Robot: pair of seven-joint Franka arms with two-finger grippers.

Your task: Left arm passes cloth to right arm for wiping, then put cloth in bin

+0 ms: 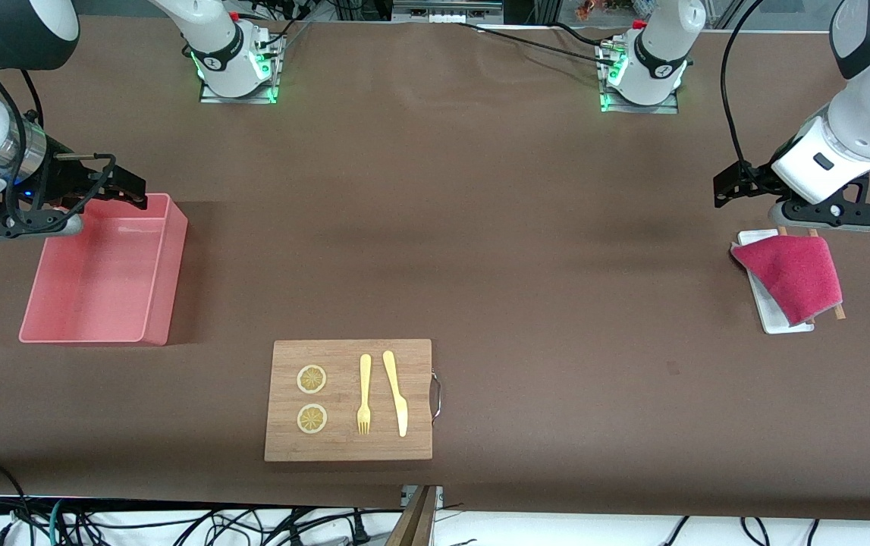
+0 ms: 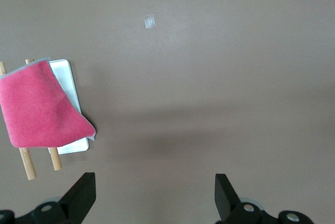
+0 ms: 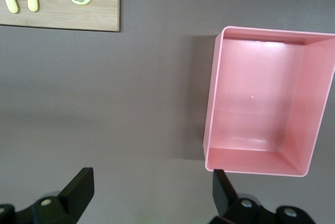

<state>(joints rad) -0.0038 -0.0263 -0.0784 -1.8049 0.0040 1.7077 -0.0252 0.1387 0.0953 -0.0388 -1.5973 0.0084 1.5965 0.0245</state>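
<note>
Cloth [image 1: 793, 277] draped on white tray [image 1: 774, 318], long axis 11-to-5 o'clock. Left gripper [image 1: 730, 189] spread above it; right gripper [image 1: 127, 191] spread over bin [image 1: 165, 280].

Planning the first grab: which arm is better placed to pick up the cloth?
Left. The left gripper hangs open beside the cloth; the right gripper is open over the bin.

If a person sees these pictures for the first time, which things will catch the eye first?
The crimson cloth stands out most, lying over a white tray at the left arm's end of the table. Next comes the empty pink bin at the right arm's end. A chopping board with lemon slices, fork and knife lies nearest the front camera.
</note>
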